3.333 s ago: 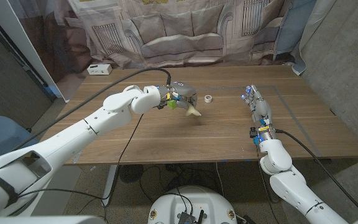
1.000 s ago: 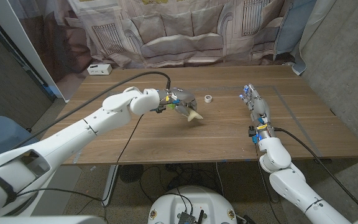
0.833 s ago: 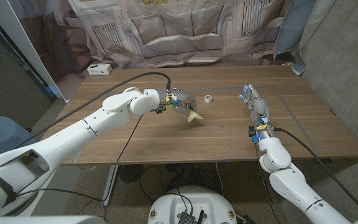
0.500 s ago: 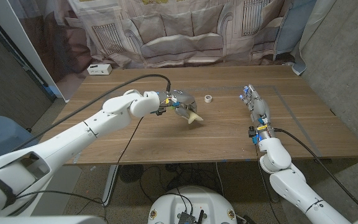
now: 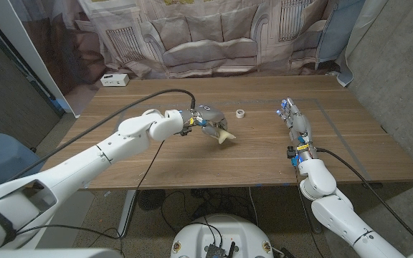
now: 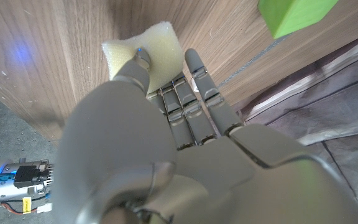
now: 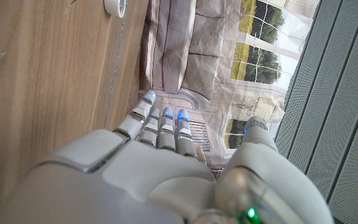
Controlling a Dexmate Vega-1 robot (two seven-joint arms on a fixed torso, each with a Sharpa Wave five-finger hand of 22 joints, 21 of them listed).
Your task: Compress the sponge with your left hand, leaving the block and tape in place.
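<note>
My left hand [image 5: 210, 117] is over the pale yellow sponge [image 5: 224, 135] near the table's middle, and a corner of the sponge sticks out past the fingers. In the left wrist view the thumb and fingers [image 6: 194, 93] pinch the sponge [image 6: 160, 46] above the wood. The green block [image 6: 296, 14] lies a little beyond the hand, apart from it. The small white tape roll [image 5: 241, 113] sits to the right of the hand, untouched, and the tape roll [image 7: 115, 6] also appears from the right wrist. My right hand [image 5: 297, 123] stands on its edge at the right, fingers straight, holding nothing.
A white box [image 5: 113, 79] sits at the table's back left corner. A black cable [image 5: 153, 97] arches over my left arm to the wrist. Patterned curtains hang behind the wooden table [image 5: 192, 161]. Bare wood lies between the two hands.
My left forearm has swung slightly rightward and lower. The hand stays on the sponge, which has shifted a touch toward the front. The right hand, tape and block are still.
</note>
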